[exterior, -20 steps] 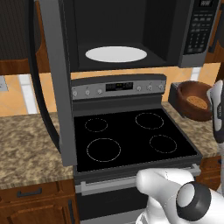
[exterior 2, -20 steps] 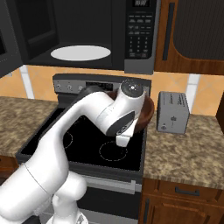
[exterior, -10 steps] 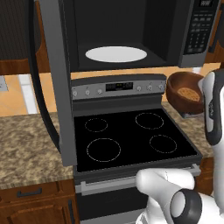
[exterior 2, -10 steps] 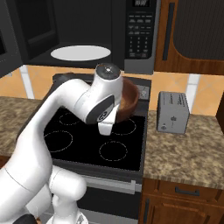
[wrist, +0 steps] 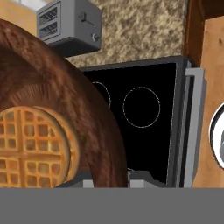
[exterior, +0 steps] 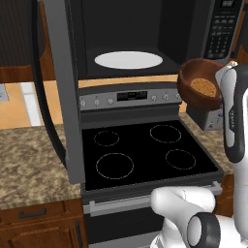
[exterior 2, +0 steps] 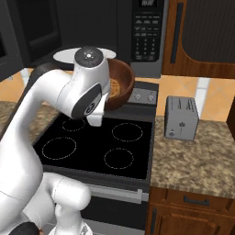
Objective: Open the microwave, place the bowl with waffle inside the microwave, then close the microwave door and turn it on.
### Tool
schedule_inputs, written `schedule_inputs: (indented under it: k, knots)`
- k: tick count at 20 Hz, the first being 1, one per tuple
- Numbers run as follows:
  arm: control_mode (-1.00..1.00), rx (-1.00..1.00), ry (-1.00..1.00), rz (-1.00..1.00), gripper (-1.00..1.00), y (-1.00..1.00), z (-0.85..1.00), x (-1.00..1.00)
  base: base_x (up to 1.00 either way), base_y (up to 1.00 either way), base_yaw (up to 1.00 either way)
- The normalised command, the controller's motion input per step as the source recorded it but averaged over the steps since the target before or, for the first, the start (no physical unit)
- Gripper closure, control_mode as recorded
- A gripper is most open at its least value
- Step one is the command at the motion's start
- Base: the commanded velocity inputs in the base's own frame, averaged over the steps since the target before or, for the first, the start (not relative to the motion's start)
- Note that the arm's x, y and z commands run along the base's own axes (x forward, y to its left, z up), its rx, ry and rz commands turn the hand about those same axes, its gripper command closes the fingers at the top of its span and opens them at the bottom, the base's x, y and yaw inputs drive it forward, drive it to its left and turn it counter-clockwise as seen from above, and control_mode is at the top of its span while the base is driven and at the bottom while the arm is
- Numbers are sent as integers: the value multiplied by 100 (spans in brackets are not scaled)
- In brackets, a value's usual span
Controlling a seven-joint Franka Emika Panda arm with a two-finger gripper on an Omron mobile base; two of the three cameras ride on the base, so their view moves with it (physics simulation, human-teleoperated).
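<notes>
Claw clamped on bowl (exterior: 201, 83) rim, waffle (wrist: 30, 146) inside. Keep it level, clear the microwave (exterior: 145, 34) sill, set down centred on turntable (exterior: 128, 60).

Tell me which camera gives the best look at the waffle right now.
The hand view: the waffle lies close up in the bowl, its grid sharp. The left base view shows it small inside the raised bowl. In the right base view the arm hides most of it.

The white arm (exterior 2: 50, 101) is raised and bent, wrist turned sideways; its gripper (wrist: 127, 180) is clamped tight.
</notes>
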Motion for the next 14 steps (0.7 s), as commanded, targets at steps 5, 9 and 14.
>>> schedule_inputs:
  k: [5,9,14]
  knots:
    - [-100,0,-17,0,100,35,54,0,0,0,0]
    - [-100,0,-9,0,100,30,63,0,0,0,0]
    - [-100,0,-5,0,100,25,53,0,0,0,0]
